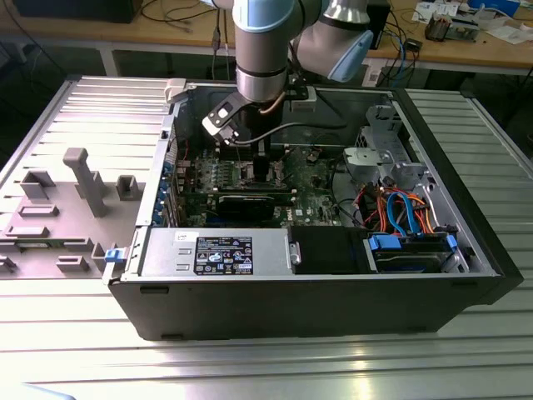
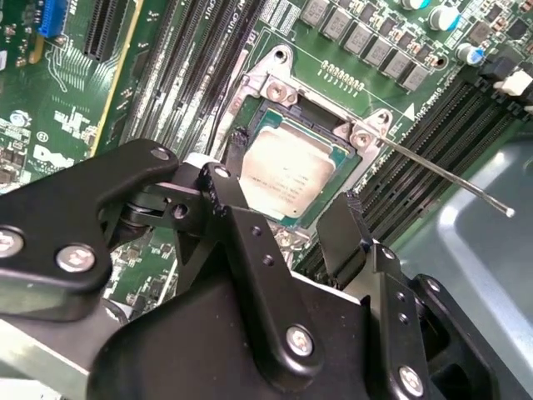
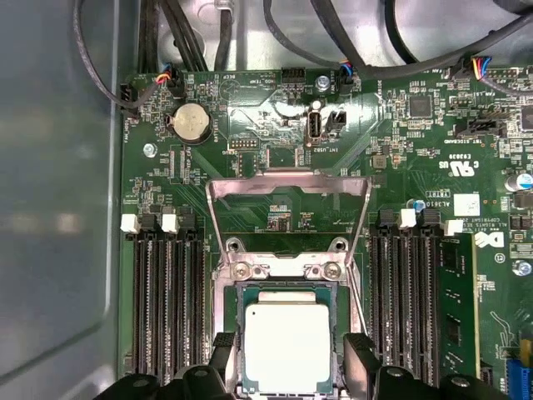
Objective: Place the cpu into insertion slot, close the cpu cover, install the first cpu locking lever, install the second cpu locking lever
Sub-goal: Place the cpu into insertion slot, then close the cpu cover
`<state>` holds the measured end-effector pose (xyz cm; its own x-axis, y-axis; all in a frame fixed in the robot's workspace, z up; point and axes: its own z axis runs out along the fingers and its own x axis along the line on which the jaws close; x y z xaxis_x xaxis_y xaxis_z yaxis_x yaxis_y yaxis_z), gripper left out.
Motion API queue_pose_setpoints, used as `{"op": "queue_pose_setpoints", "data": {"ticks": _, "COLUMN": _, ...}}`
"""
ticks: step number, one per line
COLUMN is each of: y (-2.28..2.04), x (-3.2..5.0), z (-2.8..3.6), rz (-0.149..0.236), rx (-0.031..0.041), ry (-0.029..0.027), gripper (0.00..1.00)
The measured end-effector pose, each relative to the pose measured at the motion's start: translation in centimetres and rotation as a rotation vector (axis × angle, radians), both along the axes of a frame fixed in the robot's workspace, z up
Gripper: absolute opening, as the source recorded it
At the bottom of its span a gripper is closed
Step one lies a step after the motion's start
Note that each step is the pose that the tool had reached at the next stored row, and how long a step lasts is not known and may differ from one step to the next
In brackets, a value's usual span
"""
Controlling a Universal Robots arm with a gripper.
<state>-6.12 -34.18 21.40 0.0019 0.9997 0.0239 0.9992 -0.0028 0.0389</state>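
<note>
The cpu, a flat square chip with a dull silver top, lies inside the insertion slot on the green board. My gripper is open, its black fingers on either side of the chip with small gaps. The cpu cover, a thin silvery frame with a large window, is swung up and back from the slot on its hinge. A thin metal locking lever sticks out free beside the socket. In the exterior view the gripper reaches down into the open computer case.
Long black memory slots flank the socket on both sides. Cables run along the board's far edge. A black card, power supply and drive bay with blue and orange cables fill the case. Grey fixtures stand at the exterior view's left.
</note>
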Motion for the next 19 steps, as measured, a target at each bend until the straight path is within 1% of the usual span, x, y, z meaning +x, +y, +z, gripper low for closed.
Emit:
{"op": "queue_pose_setpoints", "data": {"ticks": 2, "y": 0.00, "x": 0.07, "z": 0.27, "rz": 0.000, "rx": -0.0001, "ry": 0.0039, "gripper": 0.62}}
{"op": "queue_pose_setpoints", "data": {"ticks": 5, "y": 0.00, "x": 0.07, "z": 0.29, "rz": 0.000, "rx": -0.0002, "ry": 0.0043, "gripper": 0.61}}
{"op": "queue_pose_setpoints", "data": {"ticks": 6, "y": 0.00, "x": 0.07, "z": 0.29, "rz": 0.000, "rx": -0.0001, "ry": 0.0043, "gripper": 0.47}}
{"op": "queue_pose_setpoints", "data": {"ticks": 7, "y": 0.00, "x": 0.08, "z": 0.29, "rz": 0.000, "rx": -0.0001, "ry": 0.0042, "gripper": 0.42}}
{"op": "queue_pose_setpoints", "data": {"ticks": 8, "y": 0.00, "x": 0.08, "z": 0.29, "rz": 0.000, "rx": -0.0001, "ry": 0.0042, "gripper": 0.29}}
{"op": "queue_pose_setpoints", "data": {"ticks": 9, "y": 0.00, "x": 0.07, "z": 0.30, "rz": 0.000, "rx": -0.0001, "ry": 0.0042, "gripper": 0.24}}
{"op": "queue_pose_setpoints", "data": {"ticks": 10, "y": 0.00, "x": 0.07, "z": 0.30, "rz": 0.000, "rx": -0.0001, "ry": 0.0042, "gripper": 0.24}}
{"op": "queue_pose_setpoints", "data": {"ticks": 12, "y": 0.00, "x": 0.07, "z": 0.30, "rz": 0.000, "rx": -0.0001, "ry": 0.0043, "gripper": 0.11}}
{"op": "queue_pose_setpoints", "data": {"ticks": 18, "y": 0.00, "x": 0.07, "z": 0.34, "rz": 0.000, "rx": -0.0001, "ry": 0.0042, "gripper": 0.11}}
{"op": "queue_pose_setpoints", "data": {"ticks": 19, "y": 0.00, "x": 0.07, "z": 0.67, "rz": 0.000, "rx": -0.0001, "ry": 0.0042, "gripper": 0.11}}
